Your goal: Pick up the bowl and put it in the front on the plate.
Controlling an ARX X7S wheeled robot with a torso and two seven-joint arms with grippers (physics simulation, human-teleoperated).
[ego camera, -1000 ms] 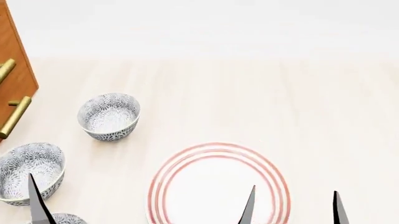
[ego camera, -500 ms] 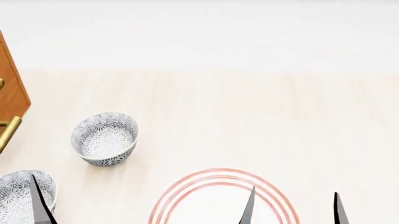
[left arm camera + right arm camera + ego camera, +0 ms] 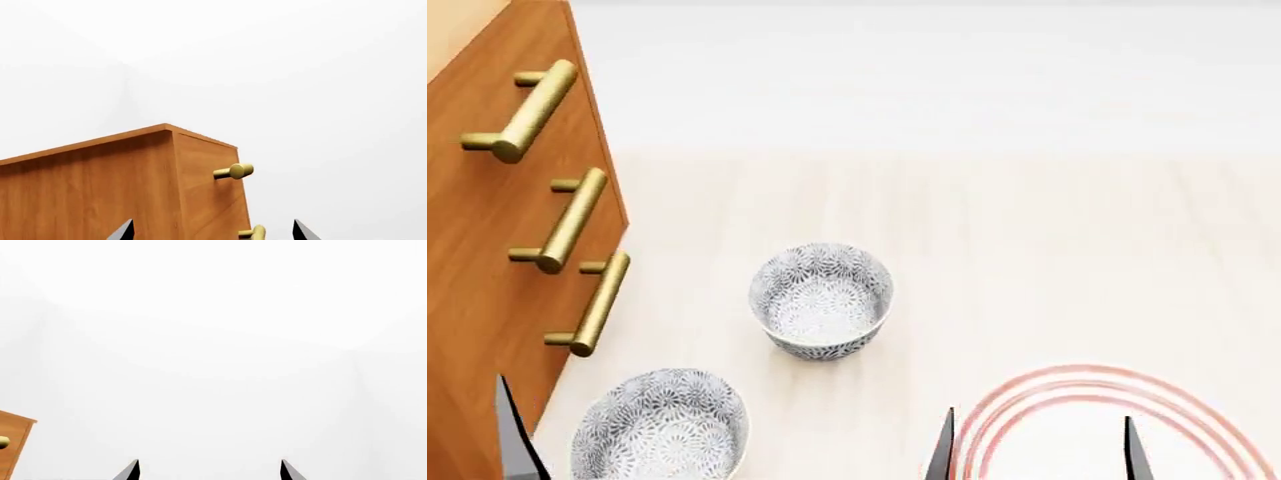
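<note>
Two patterned bowls stand on the pale desk (image 3: 1068, 250) in the head view: the nearer bowl (image 3: 659, 428) at the front, beside the wooden cabinet (image 3: 494, 240) with brass handles, and a farther bowl (image 3: 822, 298) behind it. Apart from both, the red-ringed plate (image 3: 1054, 400) lies at the front right, bare. Both the left gripper (image 3: 212, 231) and right gripper (image 3: 208, 470) have jaws apart, holding nothing.

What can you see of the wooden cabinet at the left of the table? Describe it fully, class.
The cabinet stands at the head view's left edge, cut off by the frame. It looks like smooth orange-brown wood with a flat top and sharp corners. Three brass-coloured bar handles stick out from its front, each on two short posts. It stands upright; nothing touches it. The near bowl sits close beside it.
</note>
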